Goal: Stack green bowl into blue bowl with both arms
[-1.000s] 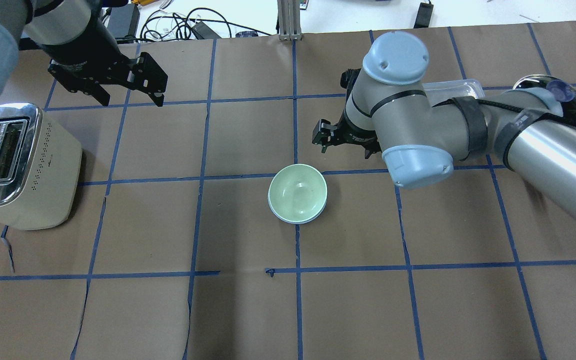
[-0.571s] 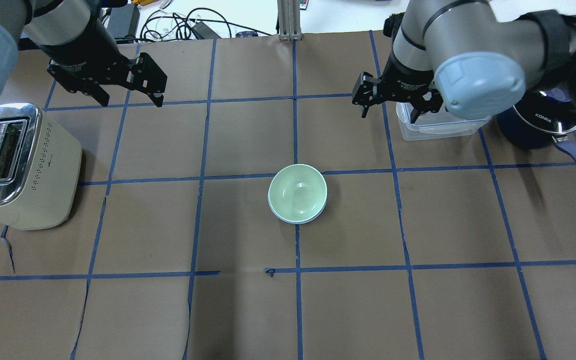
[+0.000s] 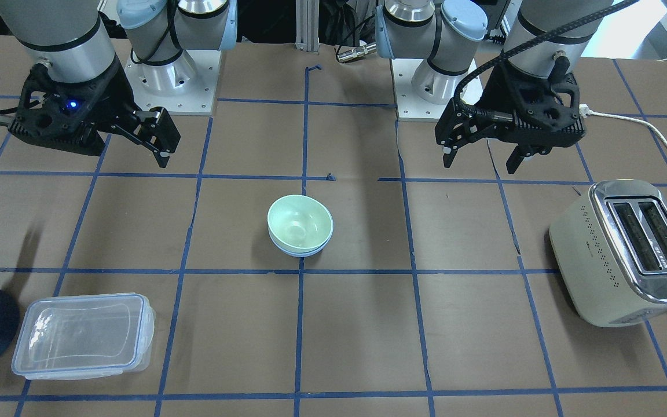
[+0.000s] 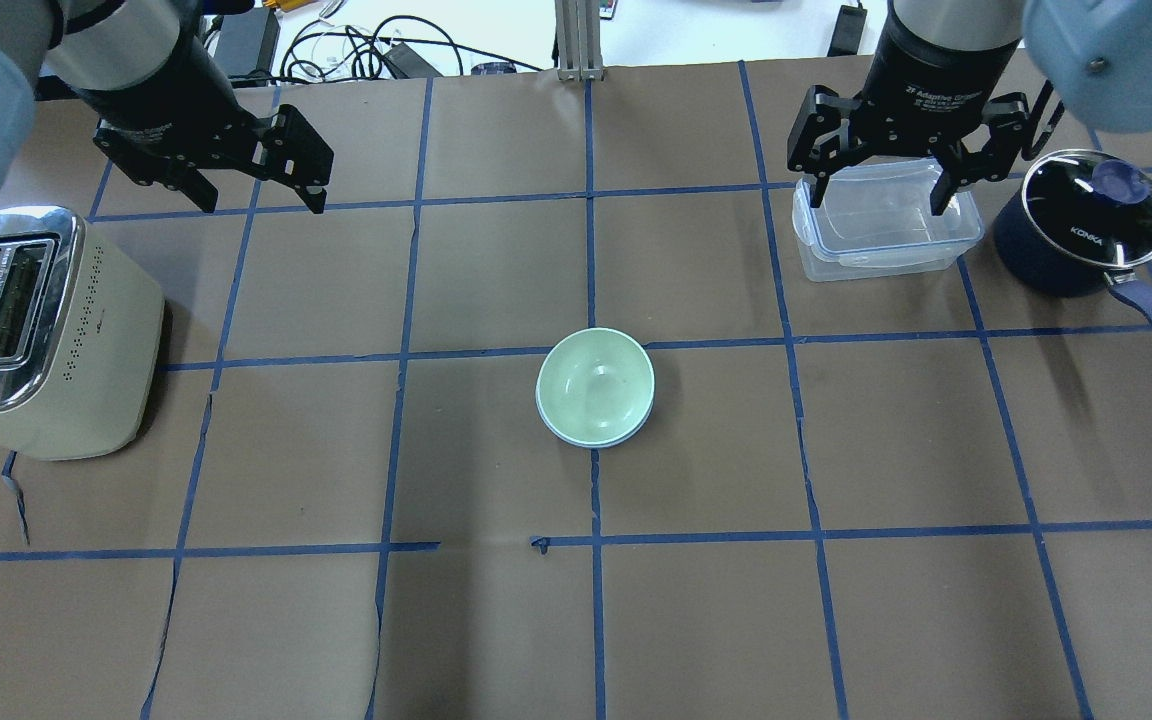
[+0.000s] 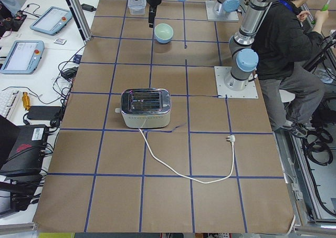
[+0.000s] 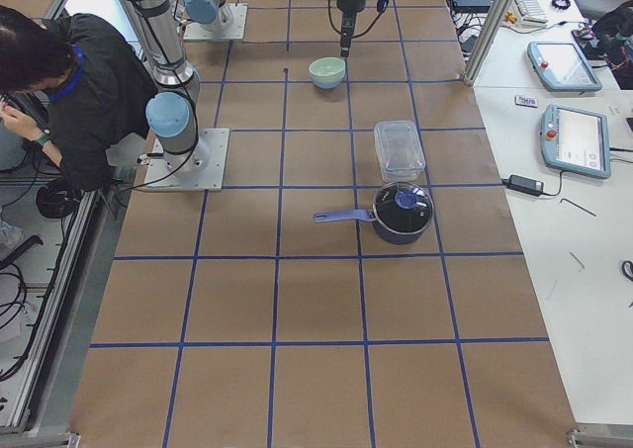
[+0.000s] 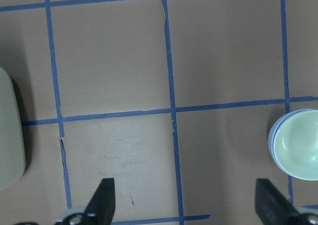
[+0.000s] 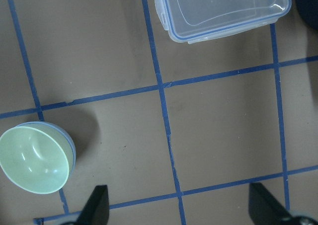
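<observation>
The pale green bowl (image 4: pixel 596 385) sits nested inside the pale blue bowl (image 4: pixel 598 443) at the middle of the table. Only a thin blue rim shows under it, also in the front view (image 3: pixel 299 252). My left gripper (image 4: pixel 263 205) hangs open and empty above the table at the back left, well away from the bowls. My right gripper (image 4: pixel 871 200) hangs open and empty at the back right, over a clear container. The left wrist view shows the stacked bowls (image 7: pixel 298 145) at its right edge. The right wrist view shows them (image 8: pixel 35 158) at its lower left.
A cream toaster (image 4: pixel 36 330) stands at the left edge, its cord trailing off (image 3: pixel 658 139). A clear plastic container (image 4: pixel 886 230) and a dark blue lidded pot (image 4: pixel 1081 225) with a long handle stand at the back right. Blue tape lines grid the brown table.
My right arm has swung away from beside the bowls to the back right, over the clear container, gripper still open. The left arm and the bowls have not moved.
</observation>
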{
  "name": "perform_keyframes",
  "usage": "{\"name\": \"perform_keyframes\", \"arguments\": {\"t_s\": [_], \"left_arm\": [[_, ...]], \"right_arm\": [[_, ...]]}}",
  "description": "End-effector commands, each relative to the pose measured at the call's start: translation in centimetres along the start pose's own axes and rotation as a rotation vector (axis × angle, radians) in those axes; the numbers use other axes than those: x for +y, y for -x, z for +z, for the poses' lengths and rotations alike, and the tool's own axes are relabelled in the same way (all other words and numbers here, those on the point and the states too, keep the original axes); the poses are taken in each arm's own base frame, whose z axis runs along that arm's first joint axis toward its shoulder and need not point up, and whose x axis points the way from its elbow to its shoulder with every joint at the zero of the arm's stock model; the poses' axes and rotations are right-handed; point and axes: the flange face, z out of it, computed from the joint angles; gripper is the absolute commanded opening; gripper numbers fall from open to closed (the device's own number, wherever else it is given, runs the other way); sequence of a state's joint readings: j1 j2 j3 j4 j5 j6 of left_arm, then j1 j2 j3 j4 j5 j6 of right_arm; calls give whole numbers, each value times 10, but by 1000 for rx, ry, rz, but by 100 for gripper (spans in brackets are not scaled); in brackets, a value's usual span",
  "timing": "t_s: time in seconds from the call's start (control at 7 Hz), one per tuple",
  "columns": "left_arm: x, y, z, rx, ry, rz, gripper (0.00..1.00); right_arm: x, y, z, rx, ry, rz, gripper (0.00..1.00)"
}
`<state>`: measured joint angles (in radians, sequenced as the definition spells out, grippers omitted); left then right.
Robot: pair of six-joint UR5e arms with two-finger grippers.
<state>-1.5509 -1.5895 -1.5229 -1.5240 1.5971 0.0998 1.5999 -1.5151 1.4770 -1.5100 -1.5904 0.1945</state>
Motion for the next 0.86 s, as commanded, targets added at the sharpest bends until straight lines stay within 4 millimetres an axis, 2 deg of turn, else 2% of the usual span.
{"name": "perform_keyframes", "arguments": {"t_s": [0.0,0.43,0.71], "left_arm": [[-1,0,-4,-2,-10,-14,100],[-4,0,-7,-1,-19,-18,100],[-5,0,-4,1,-16,-60,100]], "right_arm": [[4,4,-3,-52,22,-88,100],[4,3,-4,-41,16,-92,100],[-2,-9,-18,-36,-3,-69,100]]}}
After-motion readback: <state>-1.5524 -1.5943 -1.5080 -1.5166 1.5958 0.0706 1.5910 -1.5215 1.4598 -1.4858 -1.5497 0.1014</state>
